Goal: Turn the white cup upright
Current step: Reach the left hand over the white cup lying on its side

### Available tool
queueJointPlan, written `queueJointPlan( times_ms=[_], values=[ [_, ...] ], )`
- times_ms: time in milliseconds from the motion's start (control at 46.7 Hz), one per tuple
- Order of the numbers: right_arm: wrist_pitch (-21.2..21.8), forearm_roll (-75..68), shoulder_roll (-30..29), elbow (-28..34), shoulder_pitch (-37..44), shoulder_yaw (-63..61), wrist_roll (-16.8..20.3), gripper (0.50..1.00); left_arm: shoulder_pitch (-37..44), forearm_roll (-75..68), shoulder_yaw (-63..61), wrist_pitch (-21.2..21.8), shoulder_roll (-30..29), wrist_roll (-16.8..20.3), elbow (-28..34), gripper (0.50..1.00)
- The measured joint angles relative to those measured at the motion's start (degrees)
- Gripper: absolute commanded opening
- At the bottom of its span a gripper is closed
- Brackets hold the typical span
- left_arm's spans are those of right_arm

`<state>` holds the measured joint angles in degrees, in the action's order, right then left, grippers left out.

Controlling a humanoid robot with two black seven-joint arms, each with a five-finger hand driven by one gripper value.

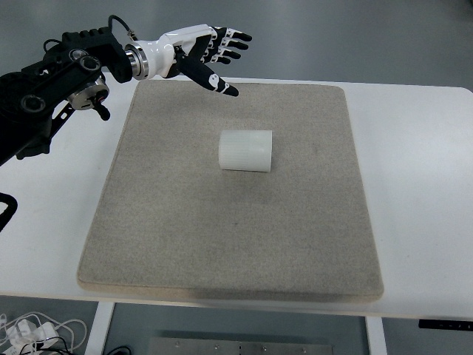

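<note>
A white ribbed cup [246, 151] lies on its side near the middle of a beige mat [185, 244]. My left hand [216, 55] hovers over the far left corner of the mat, up and to the left of the cup, apart from it. Its fingers are spread and hold nothing. The right arm is out of view.
The mat lies on a white table [421, 192]. White cables [37, 331] lie on the floor at the bottom left. A metal plate [240, 346] shows under the table's near edge.
</note>
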<state>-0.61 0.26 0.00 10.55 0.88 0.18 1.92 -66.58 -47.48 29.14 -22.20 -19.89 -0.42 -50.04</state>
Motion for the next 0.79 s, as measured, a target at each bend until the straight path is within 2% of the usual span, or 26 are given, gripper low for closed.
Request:
queueJointPlan(
  times_ms=[193,300,663,792],
  values=[
    [0.0,0.0,0.0,0.0,0.0,0.0,0.0,0.952,-0.6,-5.4,-2.9,-0.6,-2.8,-4.9,-8.8,0.981],
    [0.0,0.0,0.0,0.0,0.0,0.0,0.0,0.952,-0.7,-8.7,-3.5,-0.7,-3.5,-6.4,-11.3,0.981],
    [0.0,0.0,0.0,0.0,0.0,0.0,0.0,0.952,-0.8,-19.4,-6.9,-0.4,-2.4,-6.8,-11.8,0.966],
    [0.0,0.0,0.0,0.0,0.0,0.0,0.0,0.952,-0.5,-22.1,-7.2,0.0,0.4,-6.8,-10.6,0.964]
  ],
)
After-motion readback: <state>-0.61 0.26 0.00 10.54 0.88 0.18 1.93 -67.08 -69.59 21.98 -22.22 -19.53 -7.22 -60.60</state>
